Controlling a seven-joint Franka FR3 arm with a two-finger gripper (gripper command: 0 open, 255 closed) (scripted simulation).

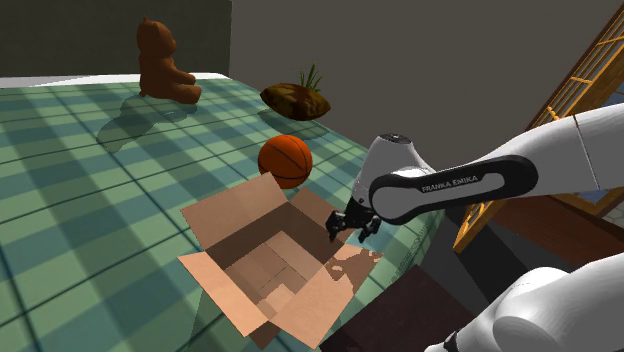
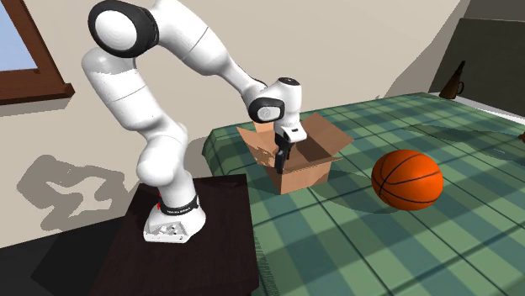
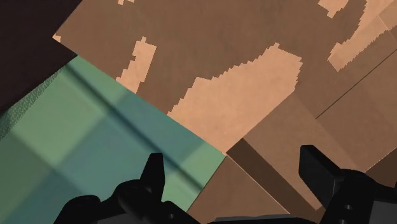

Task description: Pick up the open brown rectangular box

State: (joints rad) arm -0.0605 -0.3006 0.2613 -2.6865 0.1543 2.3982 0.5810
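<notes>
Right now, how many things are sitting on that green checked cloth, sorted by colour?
Brown: 4 (open cardboard box, teddy bear, dark lump with green leaves, dark jug-like thing)
Orange: 1 (basketball)
Total: 5

Home: teddy bear [image 1: 163, 62] and basketball [image 1: 286, 160]

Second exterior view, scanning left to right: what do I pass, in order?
window → dark stand → open brown box → orange basketball → dark jug-like thing
</notes>
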